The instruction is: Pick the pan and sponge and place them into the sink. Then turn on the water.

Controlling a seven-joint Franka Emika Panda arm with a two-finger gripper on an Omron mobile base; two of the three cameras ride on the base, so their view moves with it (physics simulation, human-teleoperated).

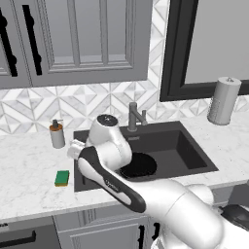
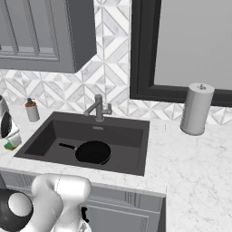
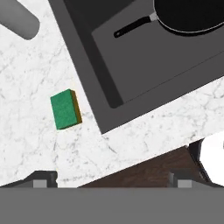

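Hand view looks down at the counter [image 3: 144, 140], with the claw [image 3: 111, 179] spread wide and holding nothing. The sponge [image 3: 65, 109] lies on the white marble just beside the sink [image 3: 109, 94]. The pan [image 1: 138, 165] sits inside the sink, so 1 thing is done. I think the sponge comes next: drop down and pinch it. Farther back stands the faucet [image 1: 133, 115], dry, by a tiled wall.
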